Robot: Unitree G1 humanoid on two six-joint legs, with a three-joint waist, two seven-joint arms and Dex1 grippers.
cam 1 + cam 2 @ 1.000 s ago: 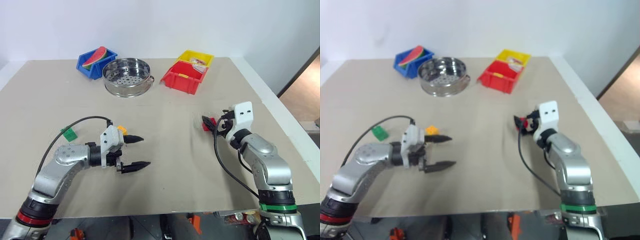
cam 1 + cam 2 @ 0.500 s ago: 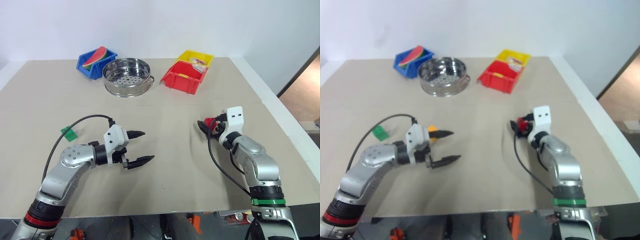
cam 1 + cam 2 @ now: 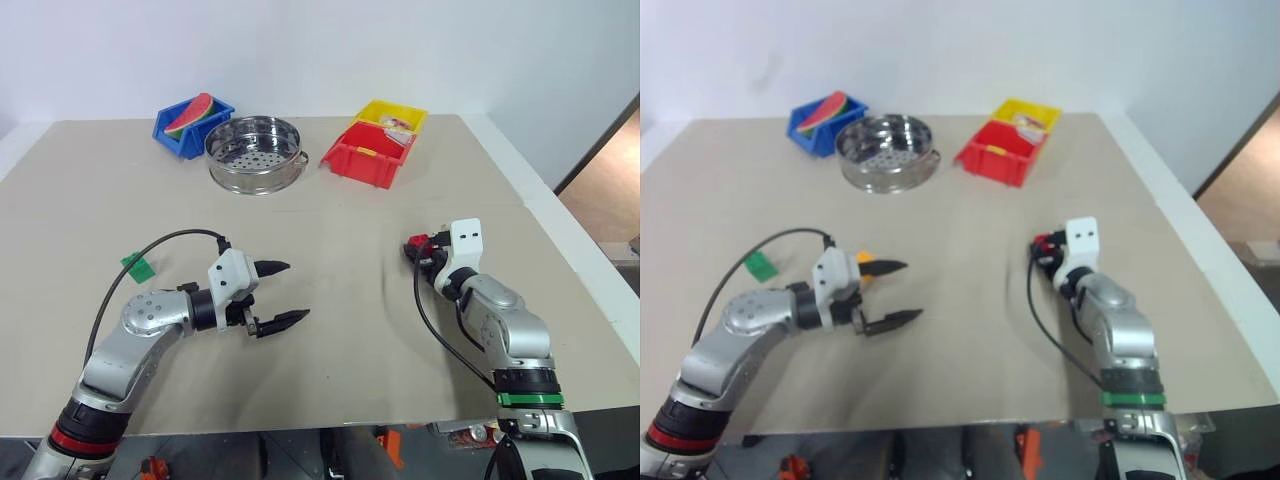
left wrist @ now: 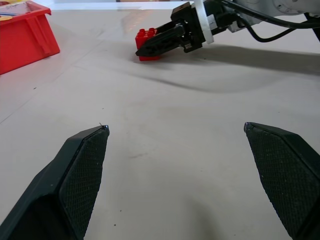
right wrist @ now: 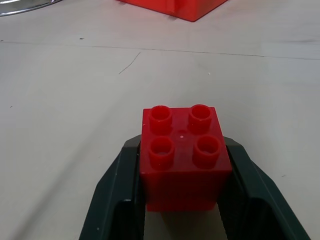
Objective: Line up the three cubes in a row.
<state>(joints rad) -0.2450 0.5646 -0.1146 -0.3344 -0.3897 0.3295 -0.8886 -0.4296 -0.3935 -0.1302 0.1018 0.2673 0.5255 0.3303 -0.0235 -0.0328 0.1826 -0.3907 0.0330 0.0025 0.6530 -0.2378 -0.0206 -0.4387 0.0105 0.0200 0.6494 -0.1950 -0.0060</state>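
- The work surface is a flat beige table (image 3: 330,210) with a faint seam running across it and a white border along its right side.
- A plain white wall stands behind the table; a strip of brown floor shows beyond the right border.
- At the far edge sit a blue plastic bin (image 3: 193,127) holding a watermelon-slice toy (image 3: 189,114), a perforated stainless-steel steamer pan (image 3: 253,153), a red plastic bin (image 3: 365,154) and a yellow plastic bin (image 3: 392,116) behind it.
- The right gripper (image 5: 181,172) lies low over the table's right half, its two black fingers pressed against the sides of the small red studded plastic brick (image 5: 182,155), studs upward, and pinching it.
- The left gripper (image 3: 280,292) hovers over the table's left half with its two black fingers spread wide apart and nothing between them.
- The small green studded brick (image 3: 138,267) lies on the table to the left of the left arm, beside its black cable.
- The small yellow-orange studded brick (image 3: 866,259) sits just behind the left gripper's upper finger.
- The red brick lies well apart from the other two.
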